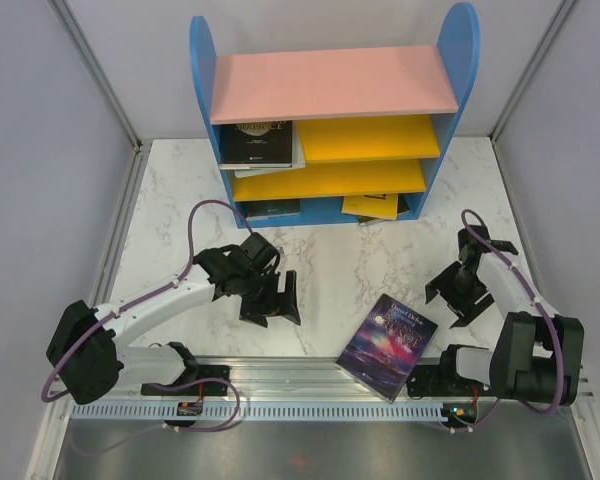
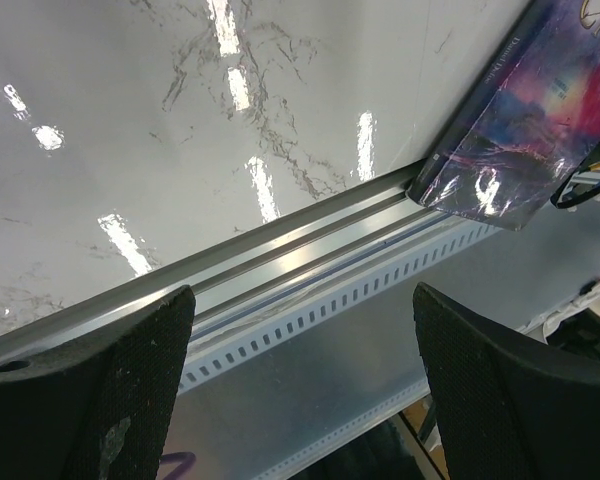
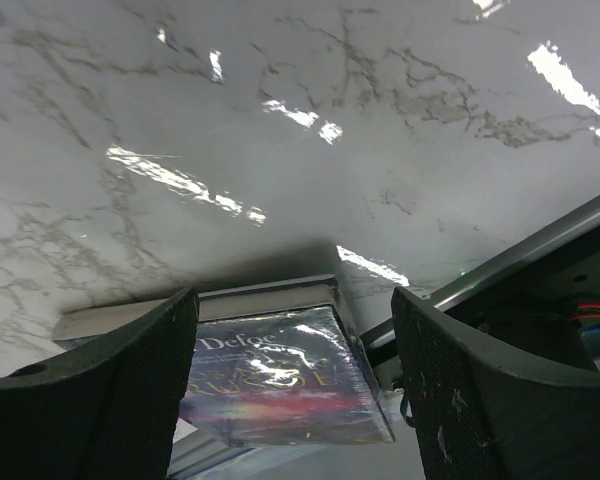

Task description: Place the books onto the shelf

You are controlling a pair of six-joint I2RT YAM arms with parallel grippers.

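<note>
At the left, the left gripper (image 1: 271, 306) hangs over bare marble with its jaws wide apart and nothing between them. Far behind it stands the shelf (image 1: 202, 60). I count a black book (image 1: 258, 142) on the upper yellow board at its left end, a dark book (image 1: 271, 208) low on the left, and a yellow book (image 1: 371, 205) low on the right. One book is not yet shelved: the galaxy book (image 1: 387, 346). It lies flat on the table (image 1: 340, 260) at the near edge, right of centre, with its near corner over the rail (image 1: 280, 372). Further right, the right gripper (image 1: 454, 300) sits near that book, jaws spread and holding nothing.

I judge the step in hand to be picking up this last loose book. My right arm is the closer one. A book lying flat gives little to pinch, so I would go for the part resting on the rail.

Only the top view shows the shelf and what it holds. The left wrist view shows the book's corner lying across the rail. The right wrist view shows the cover lettering and the book's far edge, framed low between its own fingers.
</note>
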